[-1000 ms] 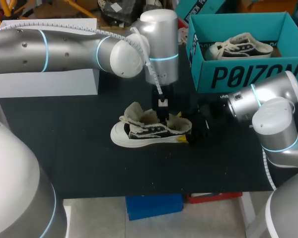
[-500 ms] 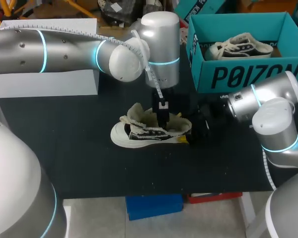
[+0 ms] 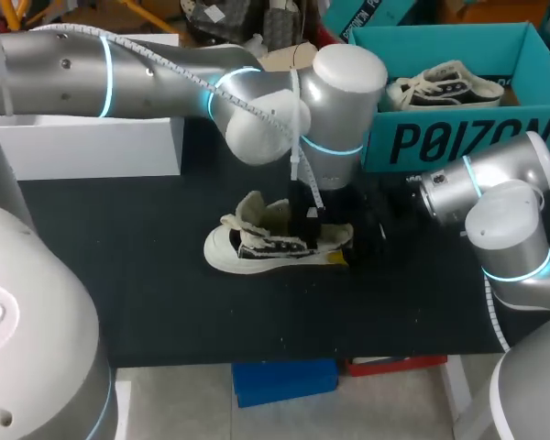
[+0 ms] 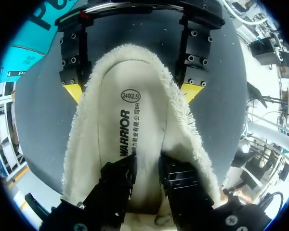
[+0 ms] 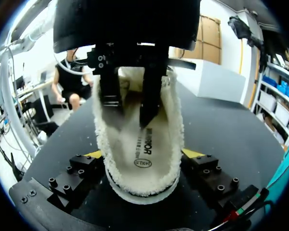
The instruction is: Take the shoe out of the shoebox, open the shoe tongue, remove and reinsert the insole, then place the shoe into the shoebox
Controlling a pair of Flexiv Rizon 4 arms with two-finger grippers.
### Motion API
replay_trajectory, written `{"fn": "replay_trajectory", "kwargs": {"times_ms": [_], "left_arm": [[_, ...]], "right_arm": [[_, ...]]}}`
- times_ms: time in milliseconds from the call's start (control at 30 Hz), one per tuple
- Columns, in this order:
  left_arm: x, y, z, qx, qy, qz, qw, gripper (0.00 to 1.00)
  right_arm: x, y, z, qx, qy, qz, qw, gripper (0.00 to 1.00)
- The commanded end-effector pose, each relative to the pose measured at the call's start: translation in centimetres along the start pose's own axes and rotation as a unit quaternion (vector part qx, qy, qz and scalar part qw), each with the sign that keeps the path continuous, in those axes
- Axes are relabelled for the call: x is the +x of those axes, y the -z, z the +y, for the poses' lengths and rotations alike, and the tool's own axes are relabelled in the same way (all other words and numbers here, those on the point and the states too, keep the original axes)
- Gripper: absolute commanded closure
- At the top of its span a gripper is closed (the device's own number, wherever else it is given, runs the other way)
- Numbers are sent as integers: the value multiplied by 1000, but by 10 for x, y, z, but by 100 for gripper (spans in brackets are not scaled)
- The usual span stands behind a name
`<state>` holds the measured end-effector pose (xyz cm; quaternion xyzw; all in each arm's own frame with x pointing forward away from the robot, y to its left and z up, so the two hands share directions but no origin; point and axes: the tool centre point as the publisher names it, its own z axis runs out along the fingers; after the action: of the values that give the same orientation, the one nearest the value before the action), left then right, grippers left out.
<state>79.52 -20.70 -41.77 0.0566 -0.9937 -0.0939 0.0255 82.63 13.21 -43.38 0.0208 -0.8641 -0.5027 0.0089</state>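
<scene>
- Since a second ago, the left arm [image 3: 165, 82] has swung its wrist toward the shoebox [image 3: 458, 142], and the left gripper [image 4: 148, 161] has shifted along the shoe [image 3: 257, 247] toward the heel.
- Over that second the shoe and the right arm [image 3: 495, 192] have kept their places.
- The shoe lies on its sole near the middle of the black table [image 3: 119, 275], in front of the shoebox and outside it. Its fleecy collar is spread wide and its toe points to the left arm's side.
- The left gripper reaches down into the shoe's opening. Its two fingers stand a narrow gap apart with their ends on the insole [image 4: 135, 110], which lies flat in the gap and is not pinched.
- The right gripper [image 5: 143, 154] comes in low at the heel. Its yellow tips press on the shoe from both sides, clamping the heel between them.
- A second shoe [image 3: 445, 84] lies inside the teal shoebox at the table's far right — well apart from the one being handled.
</scene>
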Motion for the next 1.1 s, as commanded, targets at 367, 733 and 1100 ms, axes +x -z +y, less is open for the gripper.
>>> {"fn": "replay_trajectory", "kwargs": {"times_ms": [367,733,1100], "left_arm": [[-6,-31,4,-96,67,-175,978,69],[-39,-30,22,-41,103,-207,972,70],[-58,-32,26,-8,98,-222,970,68]], "right_arm": [[-2,1,-2,1,-1,0,1000,100],[-2,1,-2,1,-1,0,1000,100],[-2,1,-2,1,-1,0,1000,100]]}}
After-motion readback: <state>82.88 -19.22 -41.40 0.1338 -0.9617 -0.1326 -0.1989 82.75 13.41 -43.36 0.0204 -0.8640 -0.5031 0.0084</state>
